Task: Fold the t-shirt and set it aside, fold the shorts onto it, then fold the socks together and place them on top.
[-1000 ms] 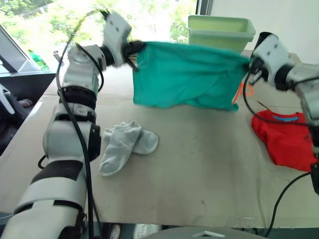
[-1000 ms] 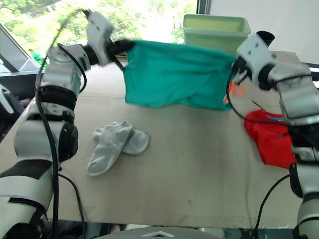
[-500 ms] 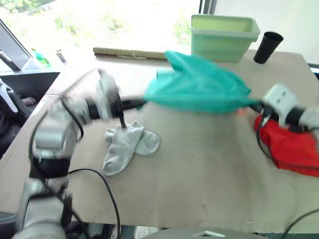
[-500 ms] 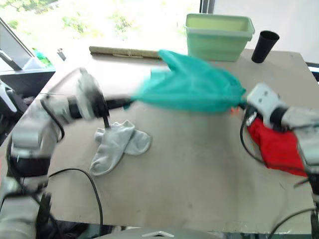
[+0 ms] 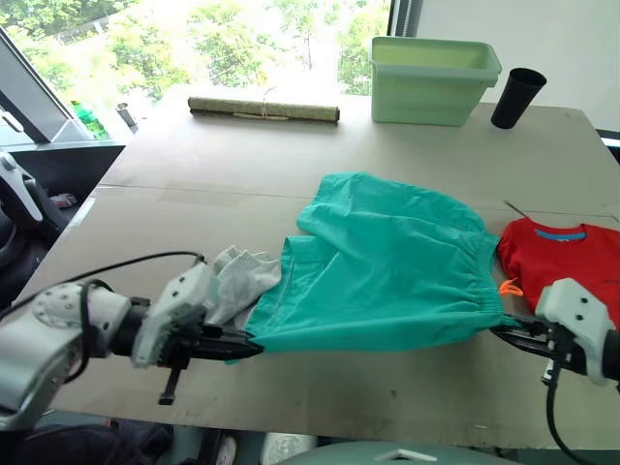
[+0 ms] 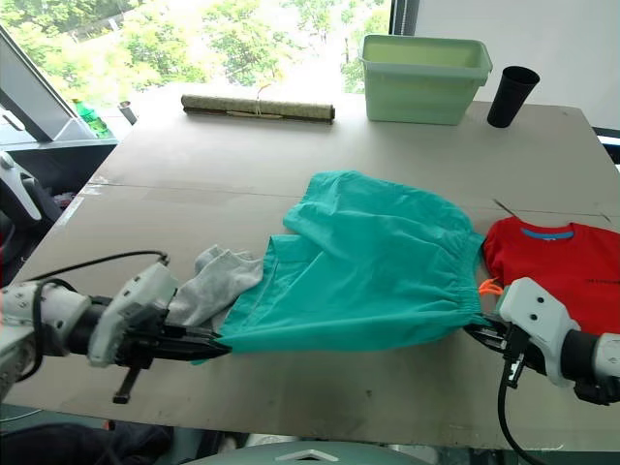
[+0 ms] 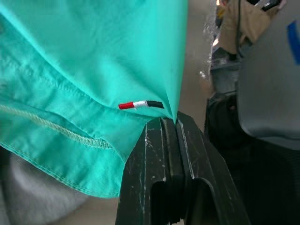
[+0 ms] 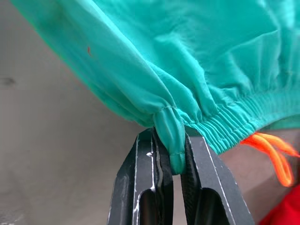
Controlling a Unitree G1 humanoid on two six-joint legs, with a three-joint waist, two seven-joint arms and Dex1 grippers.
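The shorts (image 5: 386,262) are lying spread on the desk (image 5: 291,165), stretched between both jaws, left gripper (image 5: 254,346) and right gripper (image 5: 502,328) each pinching a near corner.

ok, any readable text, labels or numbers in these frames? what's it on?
None readable.
Blue label inside the collar of the t-shirt: too small to read.
Red, white and black tag on the shorts by the left gripper: plain stripes, no lettering.
Green bin, black cup: no markings show.
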